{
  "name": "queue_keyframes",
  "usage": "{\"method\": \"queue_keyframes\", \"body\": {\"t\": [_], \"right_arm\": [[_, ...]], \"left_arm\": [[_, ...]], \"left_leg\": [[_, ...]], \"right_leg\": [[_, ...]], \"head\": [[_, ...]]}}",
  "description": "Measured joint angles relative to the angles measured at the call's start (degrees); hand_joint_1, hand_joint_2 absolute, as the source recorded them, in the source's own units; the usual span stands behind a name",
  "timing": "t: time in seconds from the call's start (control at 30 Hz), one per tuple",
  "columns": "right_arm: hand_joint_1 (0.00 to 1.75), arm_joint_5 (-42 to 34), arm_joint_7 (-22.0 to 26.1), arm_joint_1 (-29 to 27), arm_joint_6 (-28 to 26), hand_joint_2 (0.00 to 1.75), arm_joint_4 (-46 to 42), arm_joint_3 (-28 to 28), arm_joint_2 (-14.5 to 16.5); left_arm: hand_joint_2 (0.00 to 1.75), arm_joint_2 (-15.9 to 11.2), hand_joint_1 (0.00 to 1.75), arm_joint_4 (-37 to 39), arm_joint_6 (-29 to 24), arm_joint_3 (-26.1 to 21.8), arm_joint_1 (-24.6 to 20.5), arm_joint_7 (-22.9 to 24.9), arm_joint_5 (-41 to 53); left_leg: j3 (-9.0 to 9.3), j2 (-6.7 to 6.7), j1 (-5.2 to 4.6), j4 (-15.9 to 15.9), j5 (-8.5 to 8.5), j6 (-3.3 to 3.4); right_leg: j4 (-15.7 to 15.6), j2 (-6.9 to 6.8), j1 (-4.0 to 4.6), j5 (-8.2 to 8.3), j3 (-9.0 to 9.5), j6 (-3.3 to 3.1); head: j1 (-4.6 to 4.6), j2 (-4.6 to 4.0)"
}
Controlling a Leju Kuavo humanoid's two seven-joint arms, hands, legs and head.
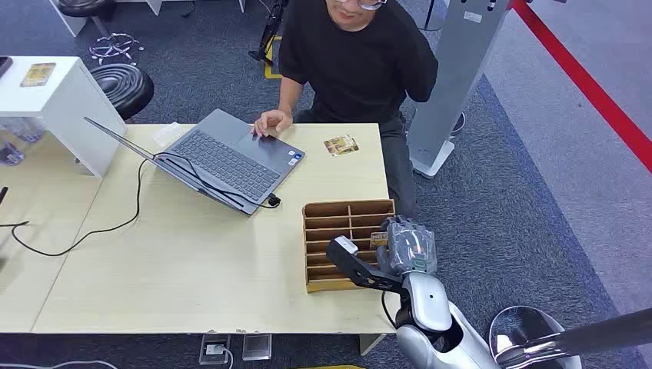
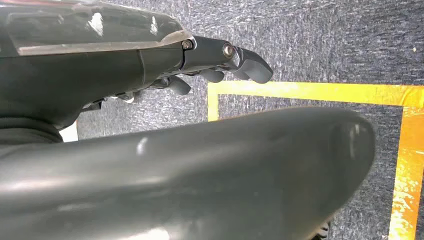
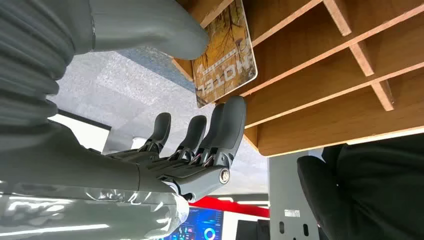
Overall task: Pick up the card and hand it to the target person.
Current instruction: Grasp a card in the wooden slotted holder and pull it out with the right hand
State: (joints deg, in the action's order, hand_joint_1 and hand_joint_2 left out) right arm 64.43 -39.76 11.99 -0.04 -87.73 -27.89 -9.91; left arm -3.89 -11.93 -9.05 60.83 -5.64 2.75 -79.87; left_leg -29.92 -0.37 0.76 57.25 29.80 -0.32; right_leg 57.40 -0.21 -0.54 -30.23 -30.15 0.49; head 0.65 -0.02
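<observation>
Grasping of the yellow-brown printed hotel card is judged to be the step in hand: in the right wrist view the card stands, not yet pinched, between the thick grey thumb and a dark finger of the right hand, at the right edge of the slotted wooden card organiser on the pale wooden worktop. Lifting the card free and reaching far-left toward the seated person in black is called for next. The left hand, fingers open and holding nothing, hangs over the carpet.

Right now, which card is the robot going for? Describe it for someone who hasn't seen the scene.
On the table, find the wooden slotted organizer near the robot. The card sticks out of its right edge, at the right hand: golden-leaf print reading HOTEL, unlike the card beside the laptop.
</observation>
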Motion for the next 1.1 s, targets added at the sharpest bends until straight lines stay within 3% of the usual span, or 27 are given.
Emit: {"method": "queue_keyframes", "body": {"t": [0.33, 0.47, 0.77, 0.83, 0.97, 1.1], "right_arm": [[0.84, 0.3, 0.0, -1.0, 0.4, 1.75, 0.0, 0.3, 0.2], [0.97, 0.5, 0.0, -1.4, 0.7, 1.75, -0.3, 0.3, 0.2], [1.02, 0.9, 0.0, -1.8, 1.0, 1.75, -0.8, 0.4, 0.2], [1.07, 0.9, 0.0, -2.0, 1.1, 1.75, -0.8, 0.4, 0.2], [1.37, 1.1, 0.0, -2.1, 1.1, 1.75, -1.0, 0.8, 0.2], [1.47, 1.1, 0.0, -2.2, 1.1, 1.75, -1.3, 1.1, 0.2]], "left_arm": [[0.00, 0.0, 0.00, 0.0, 0.5, 0.1, 0.0, 0.0, 0.6], [0.00, 0.0, 0.00, 0.0, 0.6, 0.2, 0.0, 0.0, 0.7], [0.00, 0.0, 0.00, 0.0, 0.6, 0.2, 0.0, 0.0, 0.8], [0.00, 0.0, 0.00, 0.0, 0.6, 0.2, 0.0, 0.0, 0.8], [0.00, 0.0, 0.00, 0.0, 0.7, 0.2, 0.0, 0.0, 0.8], [0.00, 0.0, 0.00, 0.0, 0.7, 0.2, 0.0, 0.0, 0.8]], "left_leg": [[0.00, 0.00, 0.00, 0.0, 0.00, 0.00], [0.01, 0.00, 0.00, 0.0, 0.00, 0.00], [0.02, 0.00, 0.00, 0.0, 0.00, 0.00], [0.02, 0.00, 0.00, 0.0, 0.00, 0.00], [0.02, 0.00, 0.00, 0.0, 0.00, 0.00], [0.02, 0.00, 0.00, 0.0, 0.00, 0.00]], "right_leg": [[0.0, 0.00, 0.00, 0.00, 0.00, 0.00], [0.0, 0.00, 0.00, 0.00, 0.00, 0.00], [0.0, 0.00, 0.00, 0.00, 0.01, 0.00], [0.0, 0.00, 0.00, 0.00, 0.01, 0.00], [0.0, 0.00, 0.00, 0.00, 0.01, 0.00], [0.0, 0.00, 0.00, 0.00, 0.01, 0.00]], "head": [[0.02, 0.00], [0.01, 0.01], [0.02, 0.01], [0.01, 0.01], [0.01, 0.00], [0.00, 0.00]]}}
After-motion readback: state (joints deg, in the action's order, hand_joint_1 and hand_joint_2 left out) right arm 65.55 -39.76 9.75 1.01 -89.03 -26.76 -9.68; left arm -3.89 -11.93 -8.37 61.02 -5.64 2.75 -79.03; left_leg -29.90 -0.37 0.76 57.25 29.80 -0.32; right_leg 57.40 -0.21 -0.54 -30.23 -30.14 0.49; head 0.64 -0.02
